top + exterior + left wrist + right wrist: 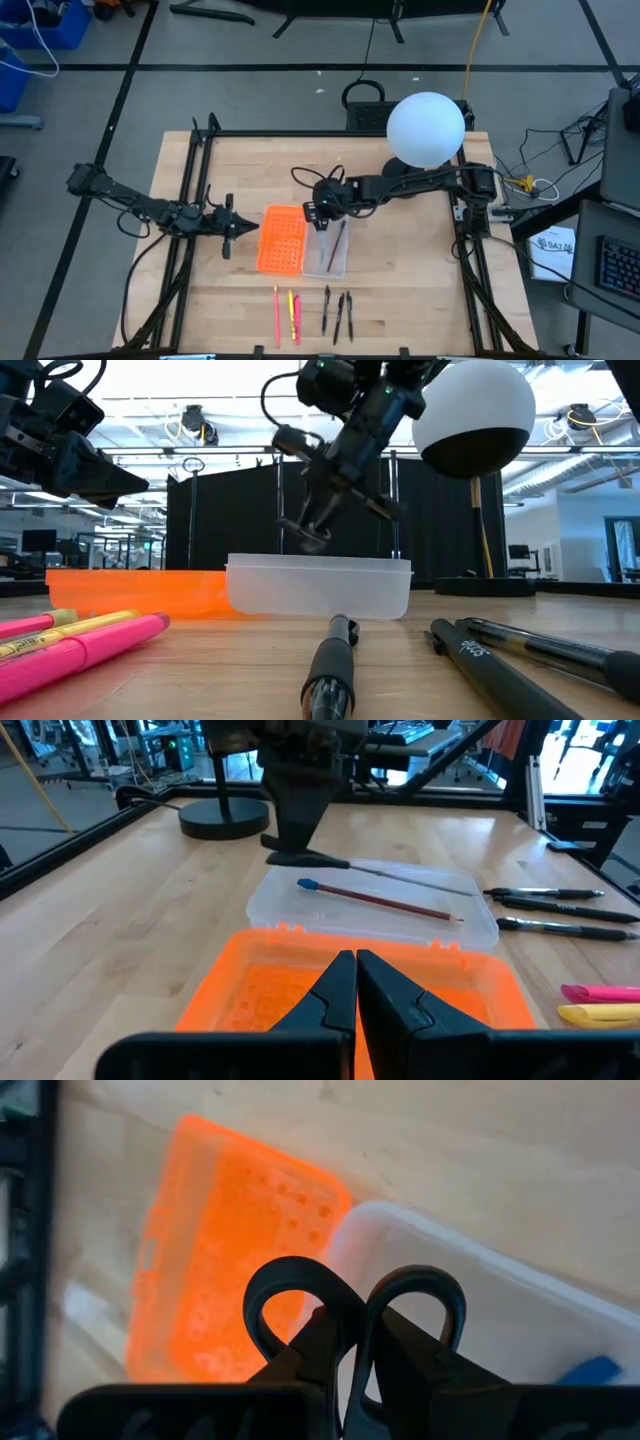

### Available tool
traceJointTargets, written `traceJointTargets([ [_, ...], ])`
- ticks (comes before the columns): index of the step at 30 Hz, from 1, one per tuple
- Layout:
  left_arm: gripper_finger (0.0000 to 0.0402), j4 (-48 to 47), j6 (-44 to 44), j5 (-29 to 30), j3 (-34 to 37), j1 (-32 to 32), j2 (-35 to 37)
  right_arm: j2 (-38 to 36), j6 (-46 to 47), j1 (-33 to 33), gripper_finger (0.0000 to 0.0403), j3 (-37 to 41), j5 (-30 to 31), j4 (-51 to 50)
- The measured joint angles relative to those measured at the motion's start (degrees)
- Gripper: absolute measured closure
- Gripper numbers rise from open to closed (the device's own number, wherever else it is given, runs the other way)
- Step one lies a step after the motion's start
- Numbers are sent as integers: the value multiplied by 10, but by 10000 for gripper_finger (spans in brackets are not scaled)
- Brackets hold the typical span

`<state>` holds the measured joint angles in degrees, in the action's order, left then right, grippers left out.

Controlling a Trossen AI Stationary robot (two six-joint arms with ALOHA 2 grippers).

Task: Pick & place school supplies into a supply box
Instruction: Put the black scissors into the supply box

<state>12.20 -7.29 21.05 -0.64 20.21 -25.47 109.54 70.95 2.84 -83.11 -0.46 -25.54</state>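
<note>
My right gripper (pixel 322 212) hangs over the far end of the clear supply box (pixel 326 271), shut on the black-handled scissors (pixel 355 1305). In the left wrist view their silver blades (pixel 410 877) reach out above the box. A pencil with a blue end (pixel 380 900) lies inside the box. Pink and yellow markers (pixel 285 312) and three black pens (pixel 338 312) lie flat on the table near its near edge. My left gripper (pixel 240 228) waits shut just left of the orange tray (pixel 281 240). My right gripper pinches the scissors between its two fingers at the handle, where the two black loops (pixel 362 1312) meet. The loops stick out past the fingertips. The fingers come from above, pointing down. The scissors are lifted clear, blades (pixel 400 875) about level over the box.
The orange perforated tray (pixel 250 982) sits against the box's left side. A white globe (pixel 425 128) stands over the right arm near the table's far edge. Black frame rails run along the table's left and right sides. Bare wood lies between the box and the pens.
</note>
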Motion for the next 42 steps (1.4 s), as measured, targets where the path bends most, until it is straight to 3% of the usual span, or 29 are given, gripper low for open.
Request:
traceJointTargets([
  [9,380,1,-3,0,0,0,0,-1,-12,9,365,0,38,-47],
  [34,380,5,-38,-6,0,0,0,57,4,-7,364,21,51,-13],
  [42,380,3,-53,-6,0,1,0,57,32,-11,284,33,49,-20],
])
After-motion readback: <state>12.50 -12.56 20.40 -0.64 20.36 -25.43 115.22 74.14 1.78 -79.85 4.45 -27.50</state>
